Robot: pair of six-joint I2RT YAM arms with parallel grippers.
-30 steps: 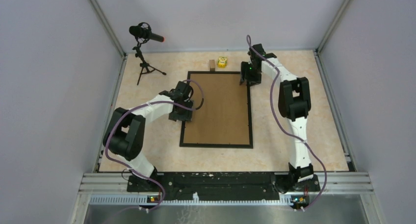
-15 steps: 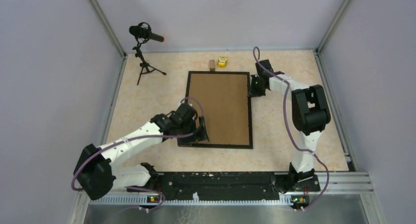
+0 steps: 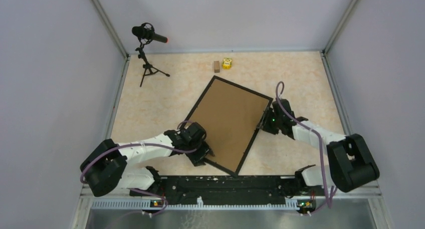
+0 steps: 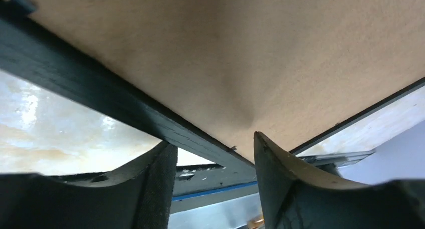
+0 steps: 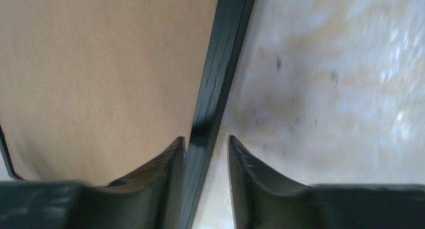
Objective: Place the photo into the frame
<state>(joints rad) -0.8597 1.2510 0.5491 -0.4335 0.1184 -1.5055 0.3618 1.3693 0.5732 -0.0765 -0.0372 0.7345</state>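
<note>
Between the left gripper (image 3: 203,155) and right gripper (image 3: 264,123), whose fingers each straddle a rail though I cannot tell if they clamp, the frame (image 3: 243,87) has swung askew, backing board (image 3: 230,121) up, the photo unseen, probably already beneath.

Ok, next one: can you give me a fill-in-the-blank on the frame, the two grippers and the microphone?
1. The backing board lying in the black frame is ___ in colour.
2. The left gripper straddles one ___ of the frame.
3. The right gripper has the frame's black rail between its two ___.
4. The microphone at the far left stands on a small ___.
Missing words: brown; side; fingers; tripod.
</note>
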